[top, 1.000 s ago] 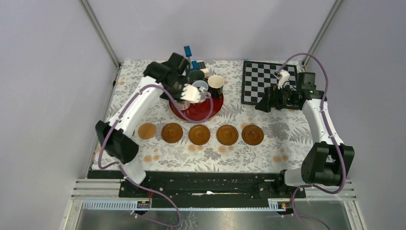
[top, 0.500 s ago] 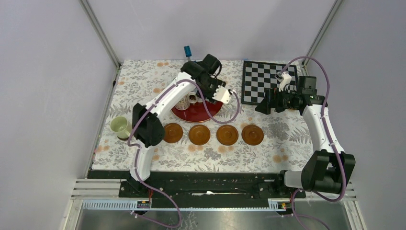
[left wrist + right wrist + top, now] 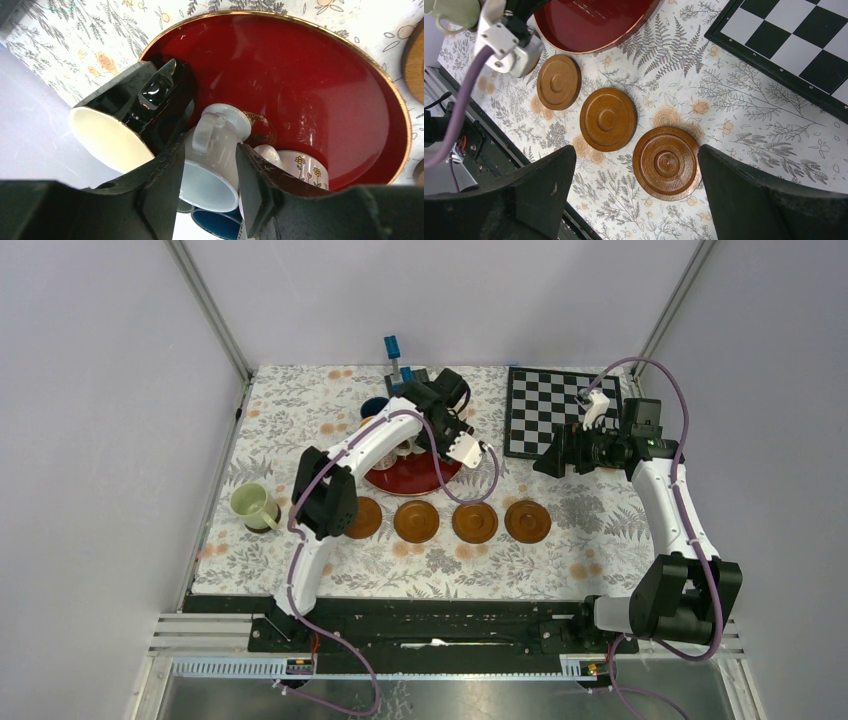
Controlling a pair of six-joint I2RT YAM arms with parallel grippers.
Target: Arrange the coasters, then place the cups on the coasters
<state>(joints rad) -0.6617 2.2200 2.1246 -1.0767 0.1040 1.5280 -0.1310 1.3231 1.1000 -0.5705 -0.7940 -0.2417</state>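
Note:
In the left wrist view my left gripper (image 3: 207, 150) is part open around the light blue cup (image 3: 215, 170), a pad on each side of it, on the red tray (image 3: 325, 75). Beside it are the black cup with cream inside (image 3: 135, 110), the patterned white cup (image 3: 306, 167) and a dark blue cup (image 3: 215, 224). The pale green cup (image 3: 253, 506) stands on the leftmost coaster. Several brown coasters (image 3: 416, 521) lie in a row in front of the tray (image 3: 405, 478). My right gripper (image 3: 636, 150) hangs open above the rightmost coaster (image 3: 667, 162), holding nothing.
A black-and-white chessboard (image 3: 560, 410) lies at the back right, beside the right gripper (image 3: 550, 457). A blue upright object (image 3: 392, 348) stands behind the tray. The left arm's white link (image 3: 350, 455) crosses over the tray's left side and hides part of one coaster.
The pale green cup now stands on the left end coaster. The left arm has swung to the tray's right side and its jaws have narrowed round the light blue cup. The right arm barely moved.

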